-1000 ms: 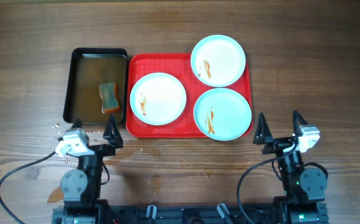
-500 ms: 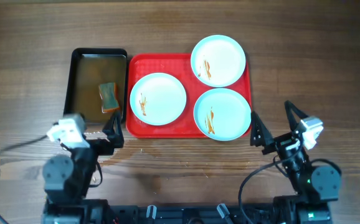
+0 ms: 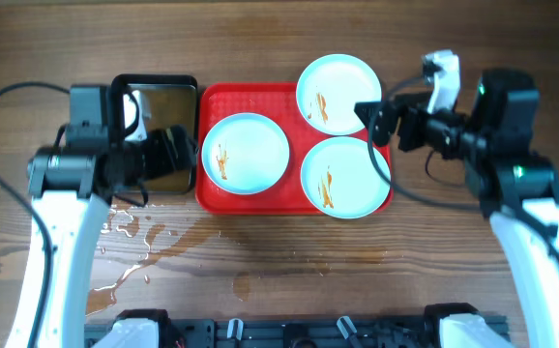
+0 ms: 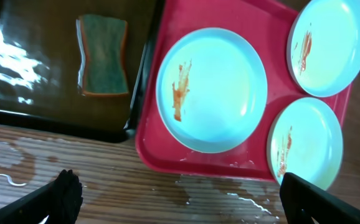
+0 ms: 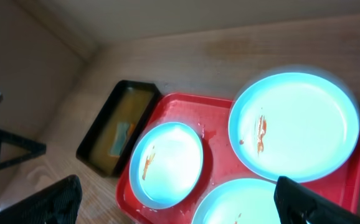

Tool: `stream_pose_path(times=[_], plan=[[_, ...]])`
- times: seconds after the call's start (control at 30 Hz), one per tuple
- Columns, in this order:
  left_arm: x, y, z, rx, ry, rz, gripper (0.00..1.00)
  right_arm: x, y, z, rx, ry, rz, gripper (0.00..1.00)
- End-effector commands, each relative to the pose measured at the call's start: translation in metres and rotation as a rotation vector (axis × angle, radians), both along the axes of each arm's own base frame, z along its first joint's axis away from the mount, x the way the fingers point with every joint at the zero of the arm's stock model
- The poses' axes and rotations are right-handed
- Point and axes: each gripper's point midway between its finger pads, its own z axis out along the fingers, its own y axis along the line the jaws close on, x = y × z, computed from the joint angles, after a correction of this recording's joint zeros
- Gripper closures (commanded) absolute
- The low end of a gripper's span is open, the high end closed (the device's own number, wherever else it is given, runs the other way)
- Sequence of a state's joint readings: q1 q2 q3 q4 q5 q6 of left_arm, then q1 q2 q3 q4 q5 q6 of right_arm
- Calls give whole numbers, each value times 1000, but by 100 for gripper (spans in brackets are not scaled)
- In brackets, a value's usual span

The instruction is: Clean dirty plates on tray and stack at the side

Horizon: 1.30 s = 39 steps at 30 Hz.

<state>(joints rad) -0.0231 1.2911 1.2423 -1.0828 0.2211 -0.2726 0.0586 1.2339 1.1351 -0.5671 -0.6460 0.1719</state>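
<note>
**Over the tray (image 3: 220,97), two empty grippers**

Three sauce-streaked plates (image 3: 246,153) (image 3: 338,93) (image 3: 345,176) lie side by side on it, toward the table's (image 3: 289,261) far edge. Left gripper (image 4: 186,202) hangs by the pan (image 3: 154,80), right gripper (image 5: 180,199) at the tray's right edge. Both are spread wide, holding nothing.

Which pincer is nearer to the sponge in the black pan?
Left. The left pincer is at the pan, close to the sponge; the right pincer is across the tray, above the plates.
</note>
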Motion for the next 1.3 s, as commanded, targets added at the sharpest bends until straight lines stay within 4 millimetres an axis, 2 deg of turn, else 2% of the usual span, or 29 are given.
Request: stream_pose_path(times=[0.0,0.07,0.13,0.2,0.27,0.37,0.47,0.57,0.63,0.7,0.83,0.93,1.03,1.13,1.2,1.23,1.27], plan=[[11,-5,-13,-39,68,-15,0,20,13,3,-9,8,105,0],[25,7,-26,32,70,15,0,35,14,-4,-9,-5,105,0],[32,7,-39,34,97,15,0,51,17,-9,47,21,76,0],[37,10,-54,50,133,20,0,63,40,-19,74,6,135,2],[43,17,-66,88,151,37,0,76,64,-48,39,62,97,5],[49,31,-70,159,147,74,3,78,94,-94,-73,148,21,13],[55,42,-69,213,121,125,2,71,116,-129,-158,202,9,17],[60,43,-68,205,107,154,3,55,131,-168,-218,292,49,32],[58,44,-68,210,115,160,4,48,134,-190,-265,335,52,37],[57,47,-69,206,121,187,4,43,132,-203,-280,386,27,39],[64,62,-68,190,101,255,3,35,141,-220,-285,437,20,49],[71,75,-72,186,93,294,1,34,142,-238,-295,484,-22,60],[74,74,-80,184,105,271,1,33,144,-251,-287,517,-31,61],[77,67,-91,170,122,200,2,32,144,-255,-287,524,-27,64],[79,65,-97,162,130,178,2,32,144,-260,-291,532,-29,73],[81,65,-97,169,123,159,2,30,145,-264,-291,543,-24,80],[81,65,-97,173,120,149,2,29,145,-266,-287,554,-20,94]])
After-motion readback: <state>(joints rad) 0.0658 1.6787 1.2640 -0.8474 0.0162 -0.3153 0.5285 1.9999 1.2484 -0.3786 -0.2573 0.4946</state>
